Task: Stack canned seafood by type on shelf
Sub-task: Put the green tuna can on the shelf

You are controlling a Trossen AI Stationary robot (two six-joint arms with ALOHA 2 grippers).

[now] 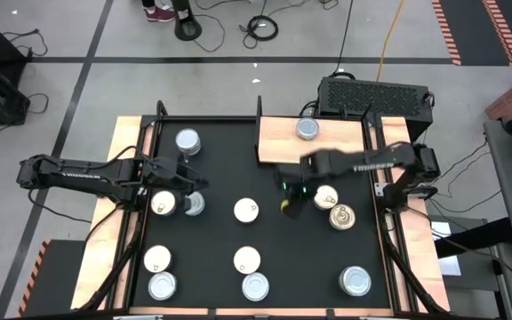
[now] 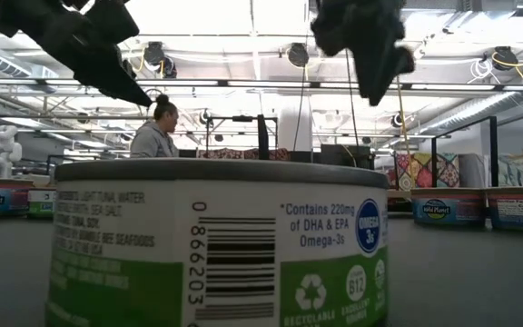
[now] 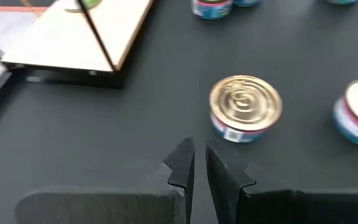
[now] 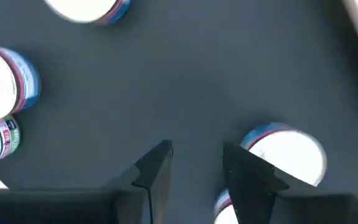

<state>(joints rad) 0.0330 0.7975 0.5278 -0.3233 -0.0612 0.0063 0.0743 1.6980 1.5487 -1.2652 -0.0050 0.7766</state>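
On the shelf point(image 1: 278, 142) only one silver can point(image 1: 307, 130) stands, near its far edge; the board's near strip lies bare.

One camera hangs high up and looks straight down on the whole bench point(image 1: 265, 240). One sits low on the bench, right behind a can point(image 2: 212, 245) that fills most of its picture, and looks across into the room. One camera rides on each arm, close above the black top, looking past that arm's own fingers at nearby cans.
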